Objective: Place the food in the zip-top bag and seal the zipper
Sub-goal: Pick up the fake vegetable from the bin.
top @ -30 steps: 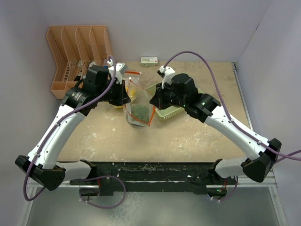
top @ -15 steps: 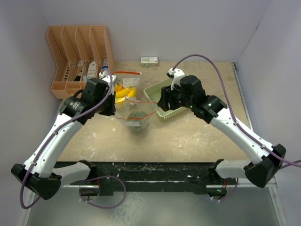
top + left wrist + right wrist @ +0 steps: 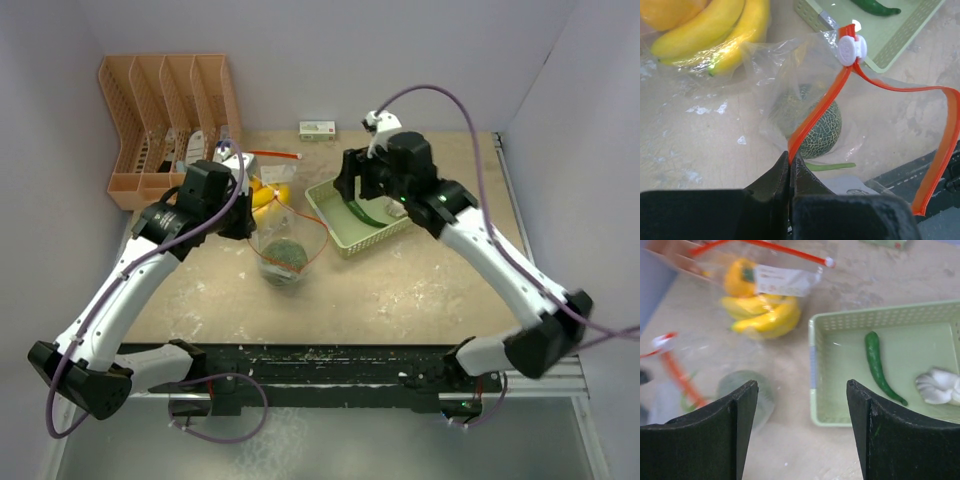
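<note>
Fingers of my left gripper (image 3: pixel 790 165) are clenched on the orange zipper strip (image 3: pixel 816 111) of the zip-top bag (image 3: pixel 771 75). The strip climbs away from the tips to its white slider (image 3: pixel 851 50). The melon (image 3: pixel 816 131) sits in the bag just beyond and below them.

My right gripper (image 3: pixel 801 385) hangs released, fingers spread wide, over the near corner of the green basket (image 3: pixel 890 317). The cucumber (image 3: pixel 877 367) lies in that basket below and ahead of my right-hand finger, not between the two. Its long axis runs away from me, roughly crosswise to my closing line, which I judge favours a pinch once I shift that way. The white piece (image 3: pixel 940 386) lies further out on the same side. The banana bunch (image 3: pixel 765 315) and orange (image 3: pixel 737 277) lie well ahead of my other finger. With the left occupied, this arm is nearer the cucumber.
</note>
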### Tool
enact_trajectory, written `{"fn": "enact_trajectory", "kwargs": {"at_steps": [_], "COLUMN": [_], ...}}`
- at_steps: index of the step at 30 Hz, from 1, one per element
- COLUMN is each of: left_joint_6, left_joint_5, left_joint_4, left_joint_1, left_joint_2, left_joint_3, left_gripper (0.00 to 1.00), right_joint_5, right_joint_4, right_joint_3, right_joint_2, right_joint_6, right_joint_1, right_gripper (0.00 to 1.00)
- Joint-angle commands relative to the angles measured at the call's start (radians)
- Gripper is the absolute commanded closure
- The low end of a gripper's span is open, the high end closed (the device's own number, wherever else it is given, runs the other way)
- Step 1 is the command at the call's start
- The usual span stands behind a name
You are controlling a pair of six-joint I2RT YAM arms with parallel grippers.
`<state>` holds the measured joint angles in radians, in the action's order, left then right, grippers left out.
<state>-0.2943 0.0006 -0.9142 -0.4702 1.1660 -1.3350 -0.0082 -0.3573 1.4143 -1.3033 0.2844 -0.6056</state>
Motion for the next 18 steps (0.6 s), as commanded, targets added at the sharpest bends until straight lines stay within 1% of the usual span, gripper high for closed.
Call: {"fn": "enact_trajectory", "kwargs": {"at_steps": [1, 4, 5, 9, 12, 15, 18], "left_joint_6": [0.009, 0.008, 0.007, 0.009, 0.012, 0.018, 0.023], "left_joint_5": [0.102, 0.156, 0.164, 0.190, 0.196, 0.204, 0.199], "left_joint_4": [0.132, 0.174, 0.184, 0.211, 0.218, 0.220, 0.220], "left_joint_1": [0.006, 0.007, 0.007, 0.006, 0.005, 0.006, 0.006], "left_joint_2": [-0.005, -0.016, -0.017, -0.028, -0.035, -0.039, -0.042], "left_joint_3": [0.027, 0.041, 0.045, 0.059, 0.068, 0.078, 0.087], "left_gripper": [1.00, 1.00, 1.00, 1.00, 1.00, 1.00, 1.00], "right_joint_5": [0.092, 0.150, 0.153, 0.143, 0.148, 0.183, 0.148], "right_joint_4": [0.011, 0.021, 0.015, 0.044, 0.072, 0.054, 0.071], "right_joint_3": [0.062, 0.143, 0.176, 0.259, 0.300, 0.353, 0.367], "right_joint_2": [-0.221, -0.357, -0.426, -0.601, -0.701, -0.791, -0.843], "right_joint_6": [-0.010, -0.024, -0.032, -0.055, -0.092, -0.113, -0.113], "right_joint_1": [0.073, 0.111, 0.122, 0.158, 0.162, 0.165, 0.167], "right_gripper": [0.26, 0.26, 0.25, 0.25, 0.25, 0.25, 0.25]}}
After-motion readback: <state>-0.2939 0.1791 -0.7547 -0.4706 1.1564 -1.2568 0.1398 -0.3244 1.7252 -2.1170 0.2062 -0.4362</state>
